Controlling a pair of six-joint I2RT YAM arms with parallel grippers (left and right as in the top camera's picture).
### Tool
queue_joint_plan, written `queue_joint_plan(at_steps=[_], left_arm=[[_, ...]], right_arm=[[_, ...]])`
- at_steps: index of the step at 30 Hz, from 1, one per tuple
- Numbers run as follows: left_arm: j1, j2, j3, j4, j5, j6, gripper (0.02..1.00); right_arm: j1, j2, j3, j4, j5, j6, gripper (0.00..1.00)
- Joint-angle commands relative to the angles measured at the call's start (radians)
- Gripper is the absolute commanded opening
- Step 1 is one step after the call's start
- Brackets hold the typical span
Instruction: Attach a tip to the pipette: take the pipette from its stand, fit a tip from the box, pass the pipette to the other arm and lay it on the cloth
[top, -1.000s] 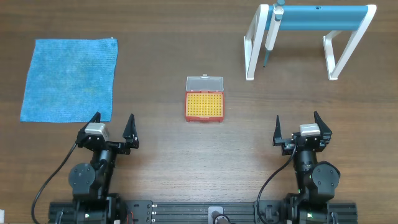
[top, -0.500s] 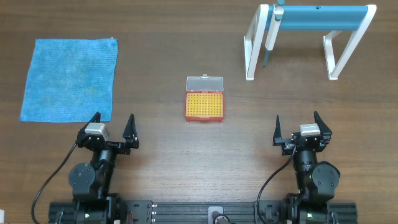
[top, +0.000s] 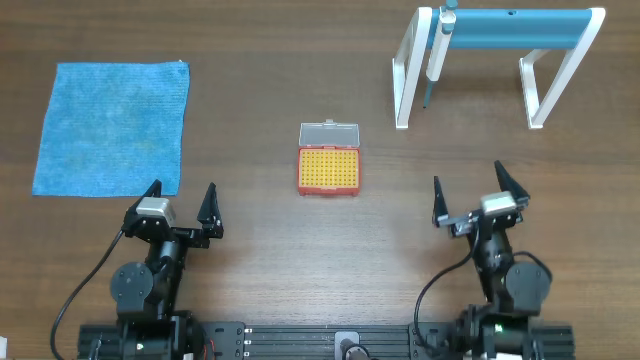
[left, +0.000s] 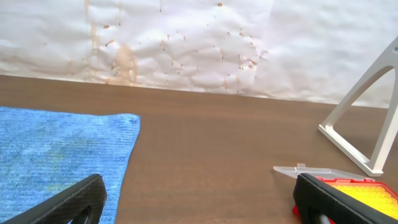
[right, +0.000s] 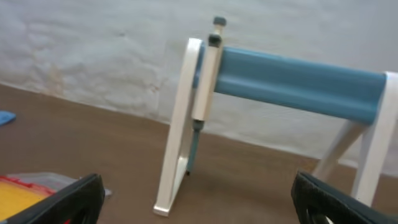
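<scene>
The pipette hangs upright at the left end of the white stand with a blue bar at the table's far right; it also shows in the right wrist view against the stand. The red tip box with yellow tips and a clear lid folded back sits mid-table; its corner appears as the tip box in the left wrist view. A blue cloth lies at the far left. My left gripper is open near the front edge, holding nothing. My right gripper is open, well short of the stand.
The brown wooden table has free room between cloth, box and stand. A white papered wall runs behind the table's far edge. Black cables trail by both arm bases at the front.
My right gripper has shifted slightly up the top view and turned a little left, toward the stand. The left arm and all objects stayed still.
</scene>
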Motion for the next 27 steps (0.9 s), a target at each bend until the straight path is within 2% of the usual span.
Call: queue_joint_plan(at_steps=[1, 2, 5, 16, 21, 24, 27], left_arm=[[-0.005, -0.005, -0.004, -0.003, 0.015, -0.009, 0.974], [-0.005, -0.005, -0.004, -0.003, 0.015, -0.009, 0.974], [-0.005, -0.005, -0.004, -0.003, 0.015, -0.009, 0.974], [-0.005, -0.005, -0.004, -0.003, 0.015, -0.009, 0.974], [-0.005, -0.005, -0.004, -0.003, 0.015, -0.009, 0.974], [-0.005, -0.005, -0.004, -0.003, 0.015, -0.009, 0.976], [-0.005, -0.005, -0.004, -0.003, 0.014, -0.009, 0.974]], right_arm=[[0.007, 0.400, 0.161, 0.225, 0.061, 0.036, 0.974], [0.016, 0.500, 0.206, 0.279, 0.064, 0.036, 0.974], [0.068, 0.668, 0.287, 0.372, 0.154, 0.035, 0.974], [0.079, 0.680, 0.288, 0.356, 0.154, 0.035, 0.974], [0.079, 0.680, 0.288, 0.296, 0.154, 0.035, 0.974], [0.080, 0.681, 0.288, 0.198, 0.154, 0.035, 0.974], [0.073, 0.680, 0.292, 0.200, 0.154, 0.036, 0.974]])
